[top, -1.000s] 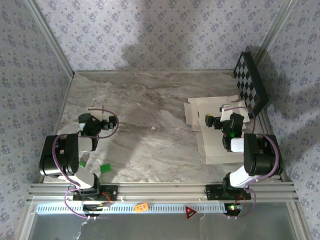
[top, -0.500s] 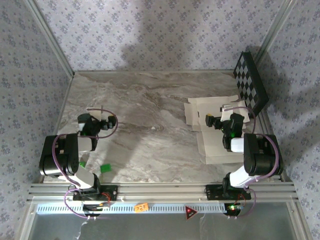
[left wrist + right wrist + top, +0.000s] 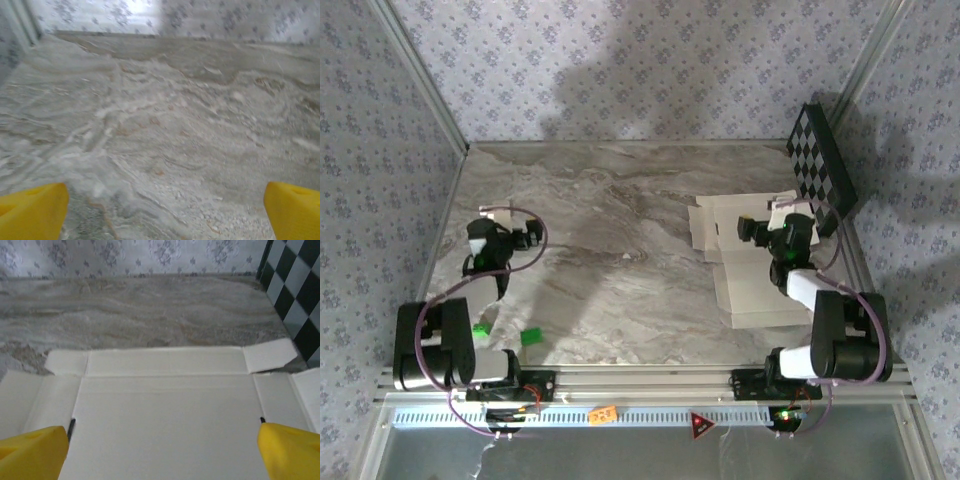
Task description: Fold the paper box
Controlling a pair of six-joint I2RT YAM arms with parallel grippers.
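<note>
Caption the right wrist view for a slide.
Right gripper, jaws open, over the flat, unfolded paper box on the marble table, checkerboard panel at right.

We find the table (image 3: pixel 620 250) bare across its middle, from 6 to 12 o'clock, free for passage. At 3 o'clock the flat box (image 3: pixel 750 295) lies low; at 2 the checkerboard (image 3: pixel 823 165) stands tilted at the edge. Two green blocks (image 3: pixel 531 337) sit at 8. Walls (image 3: pixel 620 70) close 9, 12 and 3.
</note>
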